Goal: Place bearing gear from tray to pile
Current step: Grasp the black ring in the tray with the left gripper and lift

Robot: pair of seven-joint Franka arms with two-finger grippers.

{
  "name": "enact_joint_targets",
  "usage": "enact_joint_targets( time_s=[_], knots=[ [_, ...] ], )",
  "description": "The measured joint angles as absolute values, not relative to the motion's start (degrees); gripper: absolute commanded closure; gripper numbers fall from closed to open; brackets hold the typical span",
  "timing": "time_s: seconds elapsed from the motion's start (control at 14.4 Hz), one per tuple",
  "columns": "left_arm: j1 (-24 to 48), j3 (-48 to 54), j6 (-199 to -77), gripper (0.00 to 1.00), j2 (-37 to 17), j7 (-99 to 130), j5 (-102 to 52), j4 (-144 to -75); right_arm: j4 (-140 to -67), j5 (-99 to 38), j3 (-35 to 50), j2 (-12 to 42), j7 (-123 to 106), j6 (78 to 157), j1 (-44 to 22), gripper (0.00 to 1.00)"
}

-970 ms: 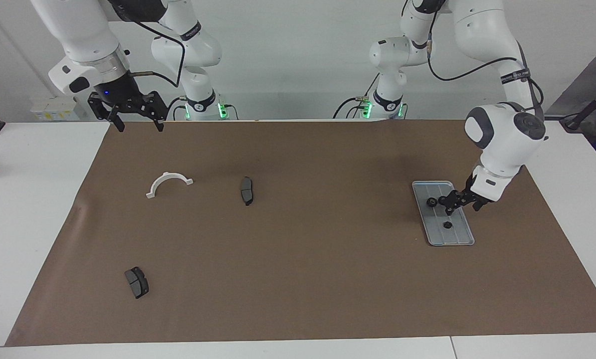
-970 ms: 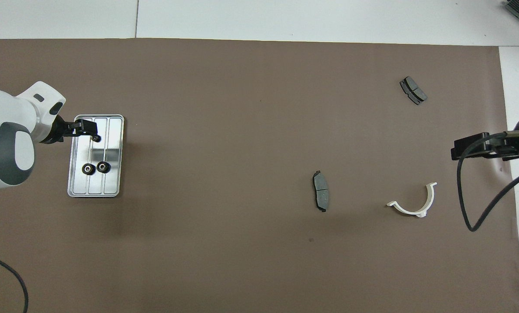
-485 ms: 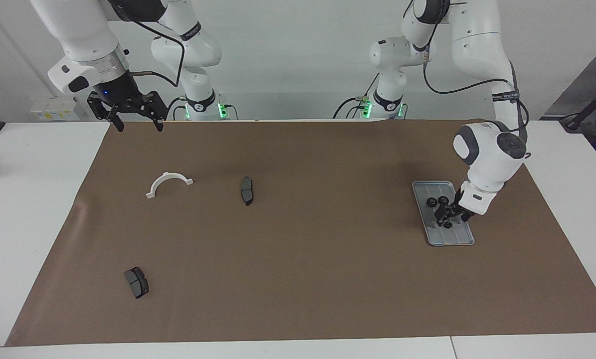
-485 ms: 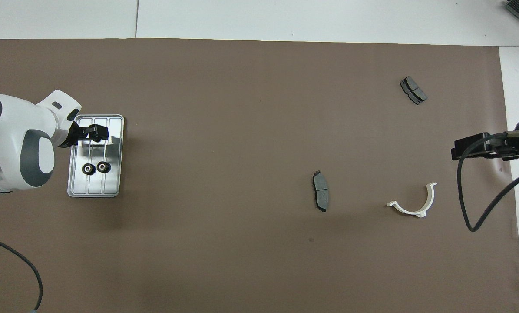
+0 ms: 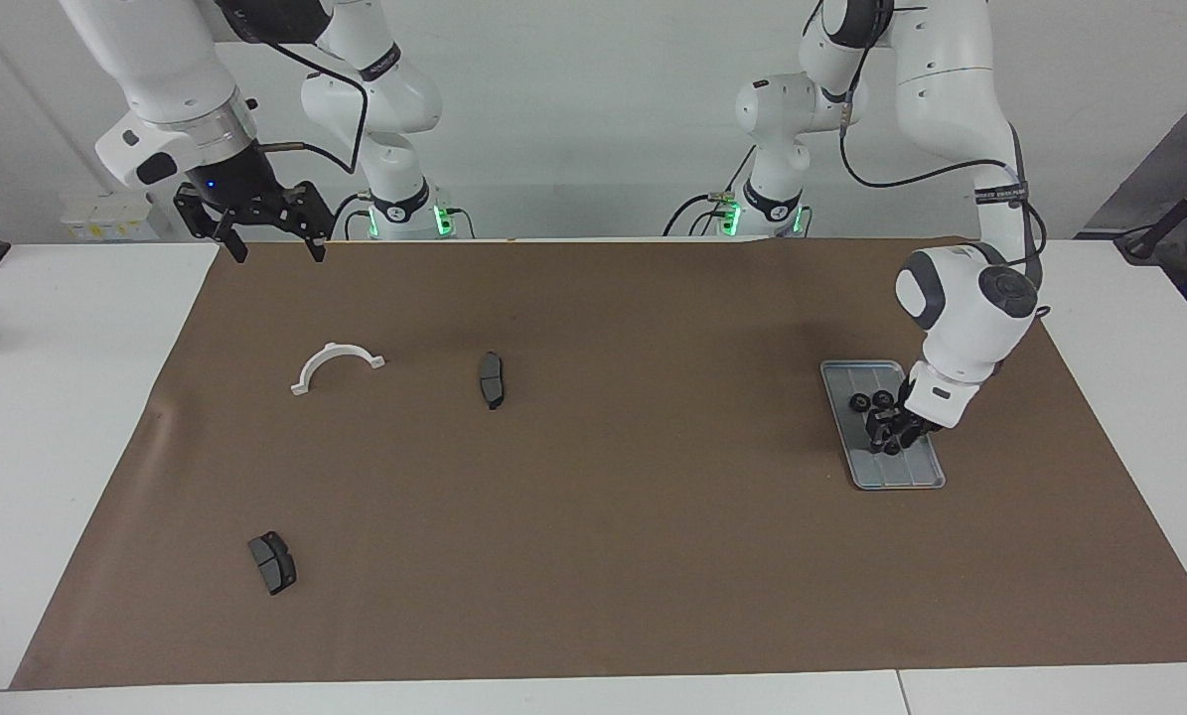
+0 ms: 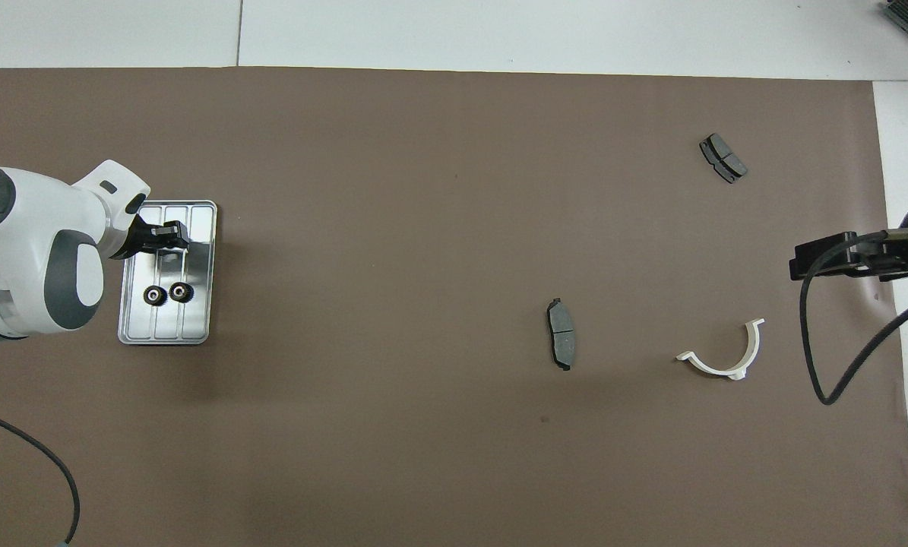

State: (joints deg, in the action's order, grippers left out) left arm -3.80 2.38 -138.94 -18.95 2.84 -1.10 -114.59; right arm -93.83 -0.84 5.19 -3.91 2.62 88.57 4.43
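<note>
Left hand [image 5: 892, 434] — you have brought it down from above the tray [image 5: 926, 477] into it, over the lone bearing gear [image 5: 891, 448] at the tray's farther part; I can't tell if its fingers grip yet. Two gears [image 6: 169, 294] remain nearer the robots. The tray's long axis runs away from the robots. Right hand [image 5: 273, 238] waits, fingers apart. No pile yet.

Left arm reaches out with its elbow high and wrist bent steeply down, the left gripper [image 5: 891, 438] [image 6: 171, 232] low, fingers pointing downward and drawn partway together. Right arm waits, forearm slanting down, wrist level; the right gripper [image 5: 273, 248] [image 6: 803, 267] hangs in the air, its fingers spread wide apart, nothing between them.
</note>
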Motion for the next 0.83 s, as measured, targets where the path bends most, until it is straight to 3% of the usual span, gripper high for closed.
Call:
enact_joint_targets(
  time_s=[0.28, 0.83],
  knots=[
    [-3.75, 2.38, -139.15, 0.65, -18.95, 2.84, -1.08, -114.59, -93.84, -0.84, 5.12, -3.92, 2.62, 88.57, 5.04, 0.00],
    [-3.74, 2.38, -139.21, 0.80, -18.95, 2.84, -1.03, -114.68, -93.87, -0.84, 5.20, -3.92, 2.62, 88.55, 5.09, 0.00]
  ],
)
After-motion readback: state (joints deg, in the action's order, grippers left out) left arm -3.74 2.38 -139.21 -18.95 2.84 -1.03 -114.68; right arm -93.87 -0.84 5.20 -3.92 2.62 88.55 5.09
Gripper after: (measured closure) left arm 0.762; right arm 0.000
